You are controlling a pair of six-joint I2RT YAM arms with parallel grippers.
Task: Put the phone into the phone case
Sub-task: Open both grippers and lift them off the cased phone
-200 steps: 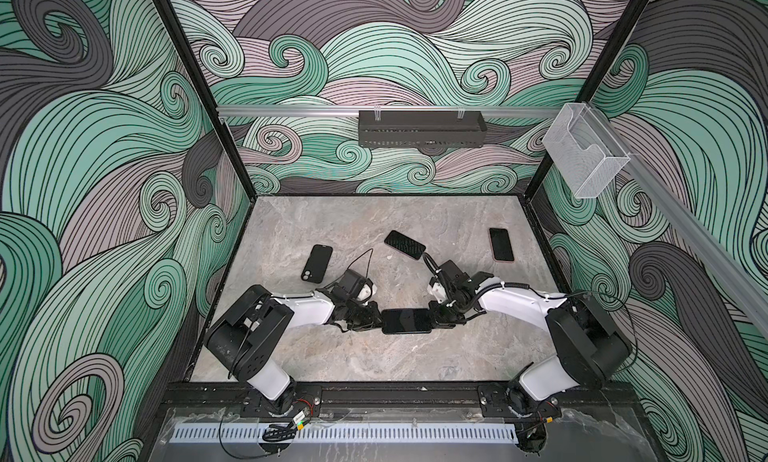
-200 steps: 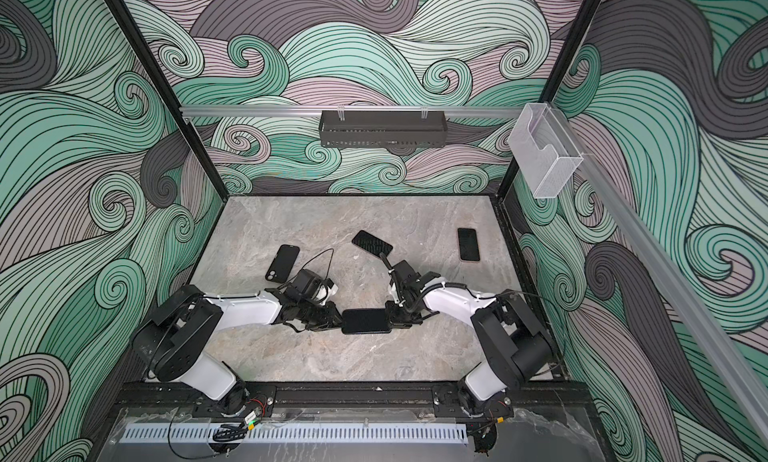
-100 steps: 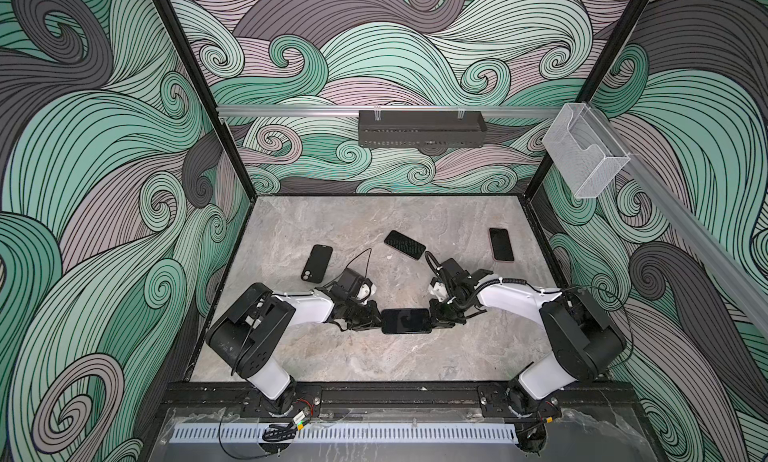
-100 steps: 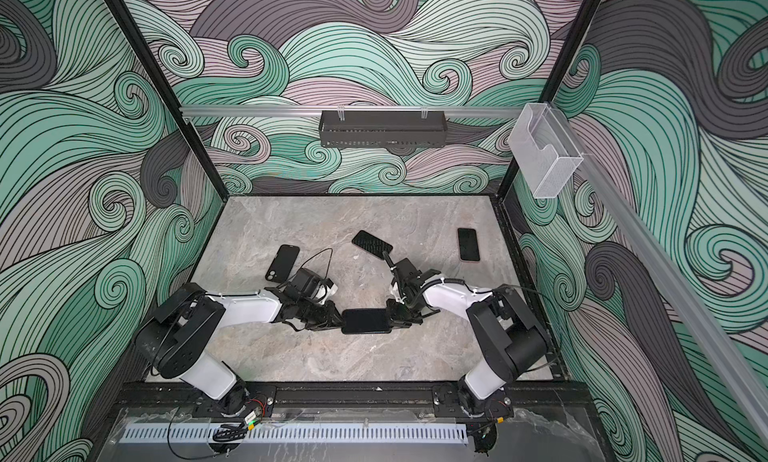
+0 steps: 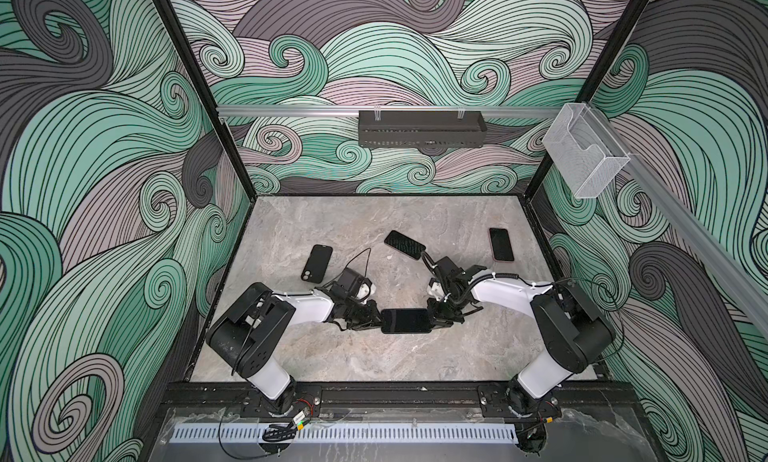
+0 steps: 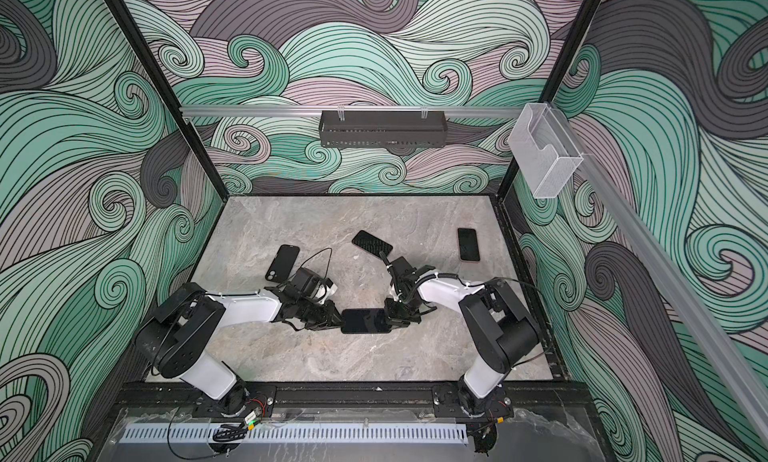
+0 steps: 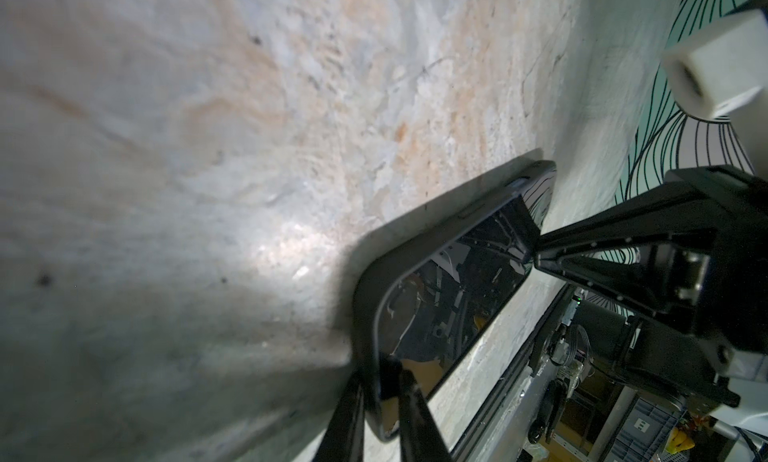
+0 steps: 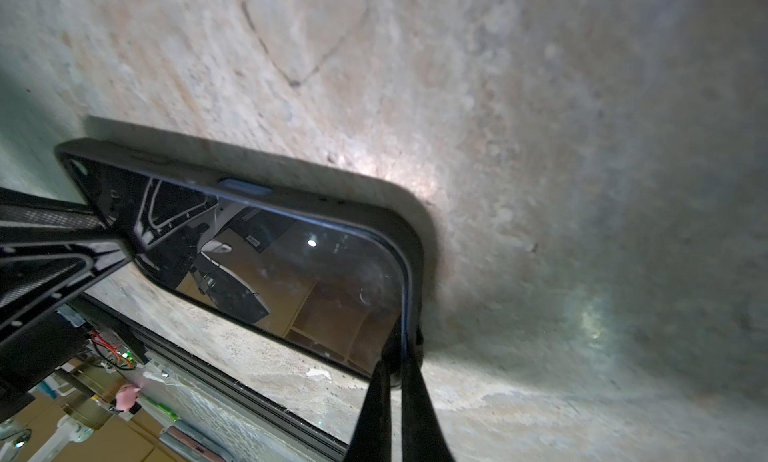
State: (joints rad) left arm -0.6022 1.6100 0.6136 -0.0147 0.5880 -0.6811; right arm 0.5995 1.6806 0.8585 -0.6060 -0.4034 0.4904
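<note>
Left gripper point(image 5: 376, 319): narrowly parted, clamped over the left short end of the matte black phone case point(image 8: 291, 186). Right gripper point(image 5: 434, 319): fully closed, tips set on the opposite end. The black glass-fronted phone point(image 5: 406, 321) is held within the case, front-centre on the grey marbled tabletop point(image 5: 374, 368); its blue edge appears proud of the rim. Step judged: final seating. Downward pressing along that edge is called for.

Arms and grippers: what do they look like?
The left arm and right arm have white links, black joints and black bases. Black cables run by each wrist. The left gripper and right gripper are black, with slim tapered fingers.
</note>
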